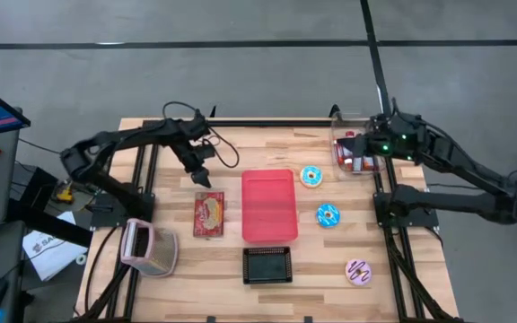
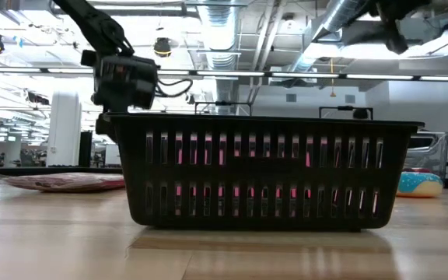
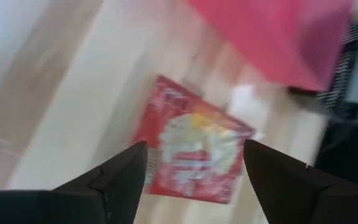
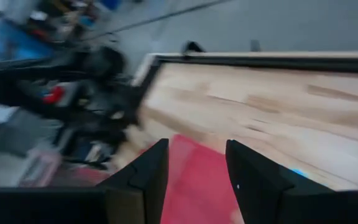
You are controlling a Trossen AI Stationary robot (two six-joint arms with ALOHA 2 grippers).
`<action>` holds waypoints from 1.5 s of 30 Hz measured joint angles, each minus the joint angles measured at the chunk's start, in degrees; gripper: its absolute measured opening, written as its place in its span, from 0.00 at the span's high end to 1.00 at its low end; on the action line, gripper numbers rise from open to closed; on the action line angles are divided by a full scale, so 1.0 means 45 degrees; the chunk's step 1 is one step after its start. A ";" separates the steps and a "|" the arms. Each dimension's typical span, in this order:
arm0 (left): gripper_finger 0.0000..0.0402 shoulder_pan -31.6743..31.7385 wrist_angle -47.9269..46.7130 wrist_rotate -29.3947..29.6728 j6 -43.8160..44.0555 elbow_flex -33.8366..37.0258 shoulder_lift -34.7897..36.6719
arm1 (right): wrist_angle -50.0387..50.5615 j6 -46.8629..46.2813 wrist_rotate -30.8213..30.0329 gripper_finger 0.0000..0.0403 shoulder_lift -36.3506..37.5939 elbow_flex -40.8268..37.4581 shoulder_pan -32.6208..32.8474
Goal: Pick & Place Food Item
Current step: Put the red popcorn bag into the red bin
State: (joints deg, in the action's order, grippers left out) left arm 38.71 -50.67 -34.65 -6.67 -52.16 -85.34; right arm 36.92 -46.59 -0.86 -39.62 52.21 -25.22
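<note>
From above, the left gripper point(image 1: 204, 178) is hovering just behind the red snack packet point(image 1: 209, 214), which wants a move down and toward the front to straddle it; the right gripper point(image 1: 355, 146) is moving far off, empty. In its wrist camera, fingers point(image 3: 114, 180) are closing, touching nothing

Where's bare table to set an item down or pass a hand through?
Free: the far strip behind the red tray, and the near-right wood between the black basket and the pink donut. Crowded: the left side, where the left gripper hangs over the red packet near the toaster.
</note>
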 joint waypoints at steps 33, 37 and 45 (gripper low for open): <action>0.40 -0.0816 0.1027 0.1232 -0.1155 -0.0049 -0.3611 | -0.2261 -0.0533 -0.1544 0.67 -0.0363 0.0005 0.3914; 0.42 -0.0992 0.1052 0.1056 -0.1155 -0.0044 -0.3633 | -0.2258 -0.0561 -0.1540 0.67 -0.0700 0.0000 0.4130; 0.45 -0.1463 0.1033 0.0791 -0.1153 -0.0024 -0.3658 | -0.2436 -0.0670 -0.1540 0.67 -0.1122 0.0001 0.4613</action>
State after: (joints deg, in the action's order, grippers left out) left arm 32.13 -46.02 -31.09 -11.86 -52.27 -101.80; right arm 25.96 -49.60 -7.79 -44.66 52.21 -4.46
